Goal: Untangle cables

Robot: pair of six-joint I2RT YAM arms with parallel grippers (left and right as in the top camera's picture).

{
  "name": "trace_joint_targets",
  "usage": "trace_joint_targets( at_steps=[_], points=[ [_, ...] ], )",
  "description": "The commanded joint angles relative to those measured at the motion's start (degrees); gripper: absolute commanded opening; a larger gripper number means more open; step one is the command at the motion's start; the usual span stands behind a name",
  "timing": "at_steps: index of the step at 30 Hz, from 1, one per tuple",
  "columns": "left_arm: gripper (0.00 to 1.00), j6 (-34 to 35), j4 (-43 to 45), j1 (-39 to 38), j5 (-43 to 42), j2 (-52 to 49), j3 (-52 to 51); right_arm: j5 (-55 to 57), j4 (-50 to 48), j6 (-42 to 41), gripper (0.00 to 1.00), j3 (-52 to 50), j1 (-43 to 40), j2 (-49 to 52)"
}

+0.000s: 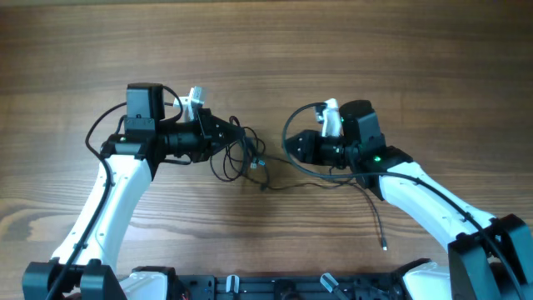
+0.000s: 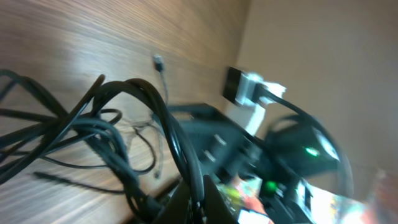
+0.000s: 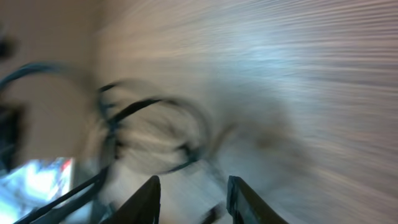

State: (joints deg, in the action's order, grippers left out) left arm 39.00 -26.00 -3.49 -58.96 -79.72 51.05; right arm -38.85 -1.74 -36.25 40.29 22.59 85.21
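Observation:
The cables (image 1: 243, 155) are a tangle of thin black cords at the table's middle. One cord (image 1: 316, 182) trails right and ends in a plug (image 1: 385, 247). My left gripper (image 1: 230, 138) is at the tangle's left side. In the left wrist view its jaws (image 2: 199, 202) are shut on black cords that loop up and left (image 2: 118, 118); a small plug (image 2: 158, 61) lies beyond. My right gripper (image 1: 293, 147) is just right of the tangle. In the blurred right wrist view its fingers (image 3: 194, 200) are apart, with a cord loop (image 3: 155, 134) ahead of them.
The wooden table (image 1: 266, 50) stretches behind both arms. A thicker black cable (image 1: 287, 129) arcs from the right arm's wrist. The robot's dark base (image 1: 266, 287) lines the front edge.

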Motion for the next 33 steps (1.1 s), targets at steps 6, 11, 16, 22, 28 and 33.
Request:
trace_joint_targets(
  at_steps=[6, 11, 16, 22, 28, 33],
  points=[
    [0.04, -2.56, -1.53, -11.26, 29.59, -0.17, 0.28, -4.87, -0.11, 7.39, 0.52, 0.33, 4.22, -0.04],
    [0.20, -2.86, -0.42, -19.65, 33.20, -0.17, 0.28, 24.70, 9.86, 1.95, 0.56, 0.33, 4.11, -0.04],
    [0.71, -5.38, -0.39, -21.64, 33.24, -0.15, 0.28, 33.22, 28.87, 11.61, 0.59, 11.15, 4.13, -0.15],
    [0.68, -9.90, -0.90, -16.33, 35.87, -0.13, 0.28, 32.50, 37.24, 18.05, 0.65, 20.24, 4.13, -0.13],
    [0.66, -13.38, 0.52, -21.68, 36.17, -4.44, 0.28, 32.65, 35.65, 14.53, 0.52, 18.84, 4.13, 1.60],
    [0.89, -15.76, 5.64, -25.35, 36.17, -11.87, 0.28, 32.65, 30.14, 8.81, 0.31, 17.22, 4.13, 9.92]
  ],
)
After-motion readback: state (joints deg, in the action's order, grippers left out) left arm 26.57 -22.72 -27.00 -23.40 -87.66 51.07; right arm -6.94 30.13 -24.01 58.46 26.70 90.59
